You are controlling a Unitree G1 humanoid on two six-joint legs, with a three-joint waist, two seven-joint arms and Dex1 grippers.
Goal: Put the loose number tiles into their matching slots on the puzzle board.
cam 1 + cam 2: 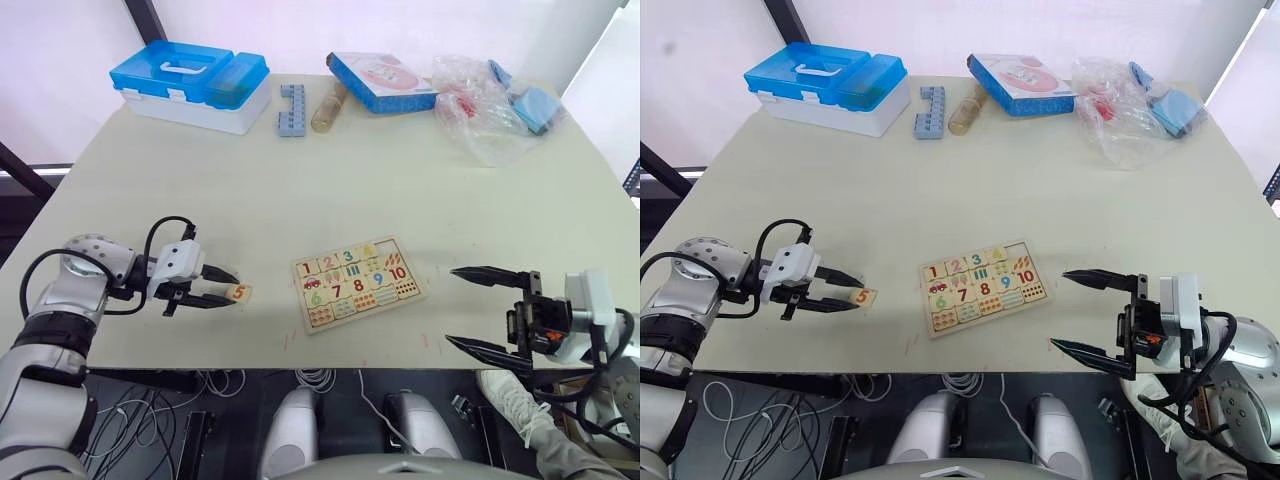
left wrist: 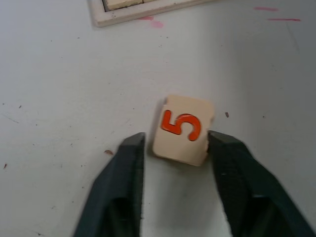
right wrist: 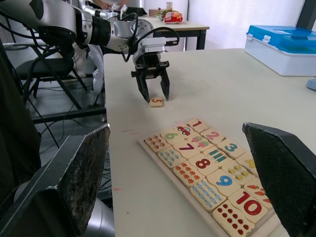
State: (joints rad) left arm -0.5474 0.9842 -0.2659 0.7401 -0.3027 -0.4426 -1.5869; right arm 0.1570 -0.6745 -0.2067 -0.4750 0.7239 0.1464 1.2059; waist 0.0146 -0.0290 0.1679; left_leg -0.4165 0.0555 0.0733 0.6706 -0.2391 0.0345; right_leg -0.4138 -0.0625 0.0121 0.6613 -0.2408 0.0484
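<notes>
Pale tabletop [image 1: 330,180] carries everything here, and on it one loose tile — the red 5 tile [image 2: 183,130] — lies flat between the fingertips of the left gripper [image 2: 175,148]. Its two black fingers sit either side of the tile, slightly apart; one pad looks to touch the tile's edge while a thin gap shows at the other, so I judge the tile bracketed but not yet firmly pinched or lifted.

Ahead of that gripper, past the tile, sits the puzzle board [image 1: 357,283], its near corner just in sight from the left wrist. Its top row reads 1, 2, 3 and a yellow figure, then an empty slot at the end; that slot remains for the 5. The lower number row looks full.

So four of the five loose tiles appear seated, and the 5 looks like the last one — still to be gripped, carried over and pressed in.

Well apart, beyond the board's other side, the right gripper [image 1: 487,312] hangs over the table edge with its fingers spread wide, holding nothing.
</notes>
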